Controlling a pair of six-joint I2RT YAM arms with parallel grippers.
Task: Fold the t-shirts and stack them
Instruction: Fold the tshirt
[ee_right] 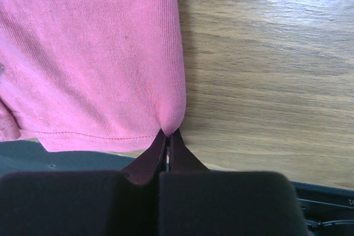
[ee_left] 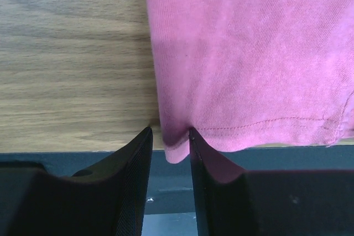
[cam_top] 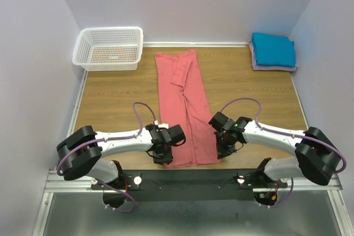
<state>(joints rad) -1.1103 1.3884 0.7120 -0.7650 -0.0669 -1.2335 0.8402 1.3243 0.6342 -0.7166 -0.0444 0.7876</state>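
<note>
Our right claw (ee_right: 167, 136) is pressed together on the near right corner of the pink t-shirt (ee_right: 94, 53), and a small pinch of cloth is caught between its tips. Our left claw (ee_left: 168, 134) stands apart, with the near left corner of the same shirt tucked between its two sides. The cloth touches one side, and we think it is not squeezed yet. The pink t-shirt lies as a long narrow strip down the middle of the table (cam_top: 110, 98), and its near hem pokes just over the table's near edge. It is soft, thin and light, so we think it will bend and droop wherever we do not hold it. It may also slip out if we pinch too little. The two near corners, right on the stitched hem, look like the best spots to hold, because the hem is thicker there and both corners can lift together. In the far right corner the blue t-shirt (cam_top: 272, 49) sits folded on top of the pale purple t-shirt (cam_top: 274, 68). A white basket (cam_top: 110, 29) stands in the far left corner, well apart from the shirts. We see no brand, label or writing on any shirt.
</note>
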